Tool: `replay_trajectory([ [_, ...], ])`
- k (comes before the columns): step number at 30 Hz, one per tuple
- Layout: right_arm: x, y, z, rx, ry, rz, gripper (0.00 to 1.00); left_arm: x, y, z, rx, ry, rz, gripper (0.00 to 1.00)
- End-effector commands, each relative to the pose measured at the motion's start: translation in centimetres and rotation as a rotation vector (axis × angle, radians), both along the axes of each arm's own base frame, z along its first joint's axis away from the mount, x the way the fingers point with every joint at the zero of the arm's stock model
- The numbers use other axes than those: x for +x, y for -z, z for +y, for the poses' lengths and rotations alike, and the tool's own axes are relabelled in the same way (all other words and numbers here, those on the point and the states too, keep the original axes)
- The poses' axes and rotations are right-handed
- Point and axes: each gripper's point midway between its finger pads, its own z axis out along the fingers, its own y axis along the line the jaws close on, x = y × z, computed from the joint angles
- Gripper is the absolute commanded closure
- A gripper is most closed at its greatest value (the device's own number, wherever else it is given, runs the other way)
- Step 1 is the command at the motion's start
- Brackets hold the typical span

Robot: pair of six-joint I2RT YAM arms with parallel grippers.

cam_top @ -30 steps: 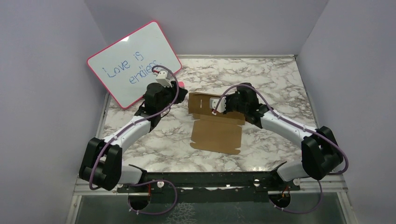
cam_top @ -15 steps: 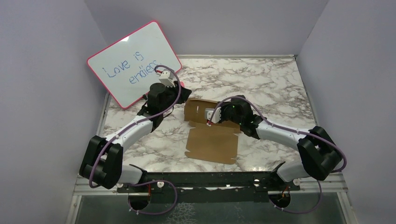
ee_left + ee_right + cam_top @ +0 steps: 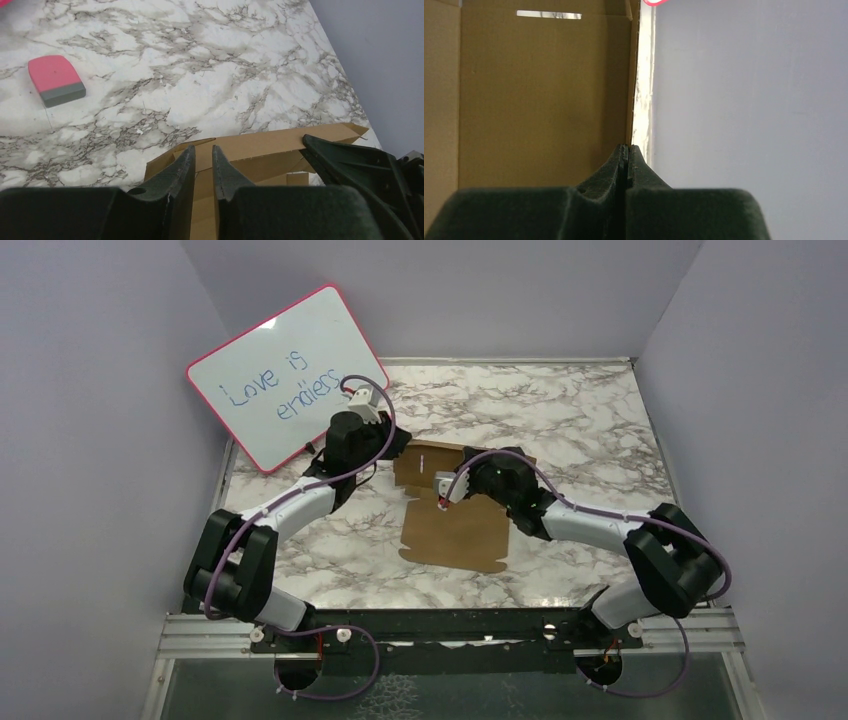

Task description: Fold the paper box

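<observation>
The paper box [image 3: 455, 535] is a brown cardboard sheet lying mid-table, its far wall [image 3: 425, 462] folded upright. My right gripper [image 3: 443, 498] is shut on a thin upright panel of the box, seen edge-on in the right wrist view [image 3: 630, 75], with the box's inner face [image 3: 544, 100] to the left. My left gripper [image 3: 398, 445] hovers at the far-left corner of the box. In the left wrist view its fingers [image 3: 203, 148] stand a narrow gap apart over the cardboard corner [image 3: 260, 150], and nothing is visibly pinched between them.
A pink-rimmed whiteboard [image 3: 285, 375] leans against the back-left wall. A pink and grey eraser [image 3: 56, 80] lies on the marble beyond the left gripper. Purple walls enclose the table on three sides. The right arm's dark body [image 3: 360, 175] shows beside the box.
The right gripper has dragged the box slightly left and nearer. The left gripper has moved right to the box's far-left corner, and its jaws have narrowed.
</observation>
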Motion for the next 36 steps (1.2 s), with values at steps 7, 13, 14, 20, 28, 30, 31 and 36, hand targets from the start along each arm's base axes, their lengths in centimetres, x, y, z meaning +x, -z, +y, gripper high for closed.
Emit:
replay_trajectory([
  [7, 2.6, -4.6, 0.9, 0.036, 0.028, -0.322, 0.98, 2.4, -1.9, 0.3, 0.044, -0.046, -0.09, 0.82],
  [13, 1.8, -5.2, 0.9, 0.047, -0.006, -0.375, 0.98, 2.8, -0.9, 1.3, 0.065, -0.087, -0.075, 0.83],
  [14, 1.7, -5.1, 0.9, 0.045, -0.008, -0.372, 0.98, 3.0, -1.0, 1.9, 0.067, -0.099, -0.077, 0.83],
  [20, 1.6, -3.5, 1.0, 0.019, -0.015, -0.342, 0.98, 4.2, -1.5, 4.2, 0.054, -0.118, -0.083, 0.76],
  [28, 1.3, -1.5, 1.5, 0.0, -0.03, -0.316, 0.98, 4.0, -1.0, 4.0, 0.065, -0.085, -0.08, 0.64],
  [30, 1.1, -1.3, 1.7, 0.004, -0.033, -0.309, 0.98, 4.2, -0.5, 4.4, 0.087, -0.101, -0.08, 0.55],
  [31, 1.1, -1.2, 1.7, 0.004, -0.034, -0.305, 0.98, 4.3, -0.2, 4.6, 0.096, -0.112, -0.077, 0.53],
  [36, 1.2, -0.6, 1.8, -0.002, -0.035, -0.288, 0.98, 4.3, 0.0, 3.7, 0.114, -0.041, -0.089, 0.46],
])
